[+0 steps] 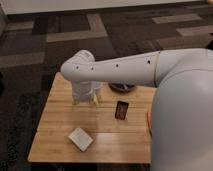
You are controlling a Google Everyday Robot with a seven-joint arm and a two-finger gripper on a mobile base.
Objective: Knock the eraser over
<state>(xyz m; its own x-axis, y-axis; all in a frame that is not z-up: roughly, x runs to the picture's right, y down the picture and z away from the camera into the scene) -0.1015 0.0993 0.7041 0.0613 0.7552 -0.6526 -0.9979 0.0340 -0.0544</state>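
The eraser (121,110) is a small reddish-brown block with a dark rim. It stands upright on the wooden table (60,125), right of centre. My gripper (86,98) hangs below the white arm's wrist over the table's back left part, to the left of the eraser and apart from it. The white arm (125,70) crosses above the table from the right and hides the table's back edge.
A flat white square pad (80,138) lies at the front left of the table. A dark bowl-like object (123,88) peeks out under the arm behind the eraser. An orange stick (148,119) shows at the table's right edge. Dark patterned carpet surrounds the table.
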